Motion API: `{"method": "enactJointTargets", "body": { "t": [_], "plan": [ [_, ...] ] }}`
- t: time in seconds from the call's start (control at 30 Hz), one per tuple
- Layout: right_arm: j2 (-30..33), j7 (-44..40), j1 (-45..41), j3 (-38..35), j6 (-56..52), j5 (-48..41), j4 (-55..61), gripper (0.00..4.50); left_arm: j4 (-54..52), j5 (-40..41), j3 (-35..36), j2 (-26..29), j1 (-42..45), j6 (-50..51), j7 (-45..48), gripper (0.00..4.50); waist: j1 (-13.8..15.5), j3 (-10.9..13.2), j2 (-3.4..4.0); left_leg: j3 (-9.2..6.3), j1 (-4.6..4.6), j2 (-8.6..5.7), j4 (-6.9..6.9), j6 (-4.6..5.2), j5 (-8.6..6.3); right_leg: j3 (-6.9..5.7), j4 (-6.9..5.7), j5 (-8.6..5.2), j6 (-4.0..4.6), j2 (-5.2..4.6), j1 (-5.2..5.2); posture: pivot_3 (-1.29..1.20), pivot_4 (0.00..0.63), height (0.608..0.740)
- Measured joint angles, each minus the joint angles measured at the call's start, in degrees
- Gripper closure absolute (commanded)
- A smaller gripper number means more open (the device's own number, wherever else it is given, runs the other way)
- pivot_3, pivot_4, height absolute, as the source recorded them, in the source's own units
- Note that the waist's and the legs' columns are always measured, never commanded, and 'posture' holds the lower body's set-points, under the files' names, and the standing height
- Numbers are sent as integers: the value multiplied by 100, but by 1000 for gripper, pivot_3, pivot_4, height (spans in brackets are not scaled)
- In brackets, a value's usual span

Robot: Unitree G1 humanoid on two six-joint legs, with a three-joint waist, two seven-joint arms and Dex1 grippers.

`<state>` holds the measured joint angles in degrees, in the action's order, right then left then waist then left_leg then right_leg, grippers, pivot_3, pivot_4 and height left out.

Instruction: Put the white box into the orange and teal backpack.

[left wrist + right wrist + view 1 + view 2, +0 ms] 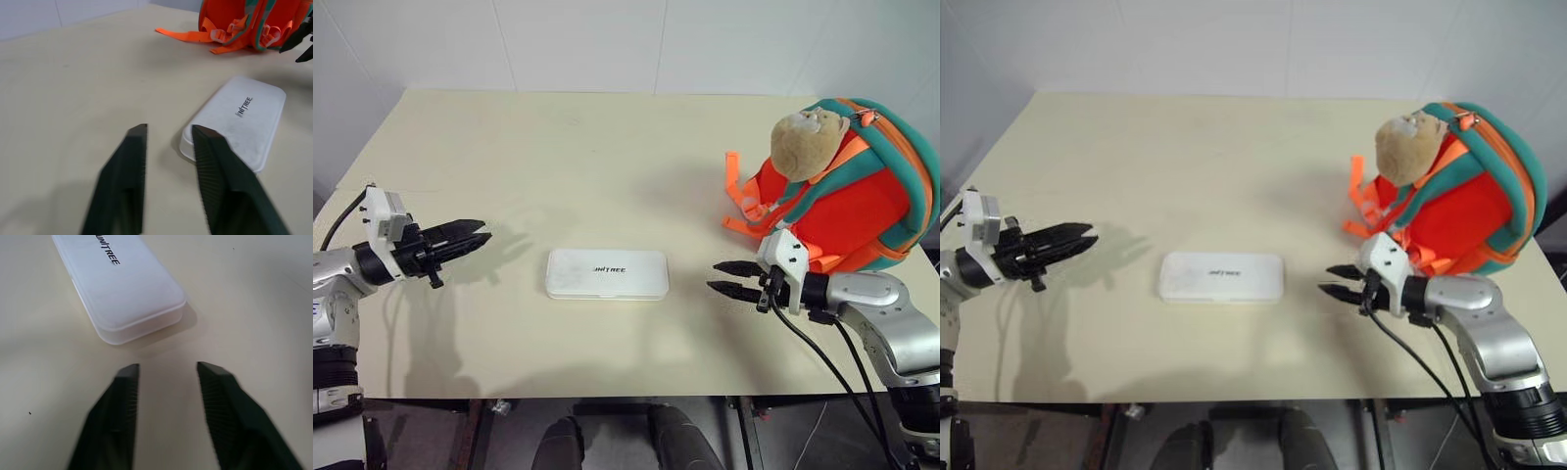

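Two tools hang low over the worktop [607,157], one at each side near the bottom of the head view. The left tool [478,233] is at the lower left. Its two black fingers [128,161] have a small gap between them and hold nothing. They point toward the middle. The right tool [726,277] is at the lower right. Its fingers [122,396] are a little apart too, with nothing in them. They also point toward the middle.

Between the two tools lies the white box [607,273]. It lies flat on the worktop, just below the middle of the picture, with small dark letters on its lid. Neither tool touches it.

Farther back, on the right side, the orange and teal backpack [862,196] sits on the worktop just behind the right tool. A tan plush monkey [806,140] is on it. Orange straps [736,191] trail out to its left. The box is well apart from the backpack.
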<state>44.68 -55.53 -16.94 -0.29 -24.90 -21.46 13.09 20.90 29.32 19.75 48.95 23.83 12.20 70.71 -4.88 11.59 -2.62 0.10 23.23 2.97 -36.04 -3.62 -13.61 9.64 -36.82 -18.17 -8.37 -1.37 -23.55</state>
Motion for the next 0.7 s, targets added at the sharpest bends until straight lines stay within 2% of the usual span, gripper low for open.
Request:
{"method": "enactJointTargets", "body": {
  "t": [0.13, 0.2, 0.7],
  "plan": [
    [-154, 3, -146, 46, 192, 77, -112, 178, -58, 1, 9, 6, -119, 106, 5, 715, -3, 0, 0, -1, -1, 0, -1, 0, 0, 0, -2, 0, 0, 0, 0, 0, 150, 740],
    [-277, 30, -269, 128, 362, 202, -269, 0, -115, 0, 12, 11, -152, 169, 5, 62, -5, 0, 0, 0, -1, 0, -2, 0, 0, 0, -1, 0, 0, 0, 0, 0, 150, 740],
    [-898, 645, -768, 571, 1612, 1415, -1588, 0, -224, -98, -411, -27, -83, 1250, -474, 23, -7, 0, 0, -1, -1, -1, 0, 0, 0, -1, -5, 0, 0, 0, -2, 0, 150, 740]
  ]
}}
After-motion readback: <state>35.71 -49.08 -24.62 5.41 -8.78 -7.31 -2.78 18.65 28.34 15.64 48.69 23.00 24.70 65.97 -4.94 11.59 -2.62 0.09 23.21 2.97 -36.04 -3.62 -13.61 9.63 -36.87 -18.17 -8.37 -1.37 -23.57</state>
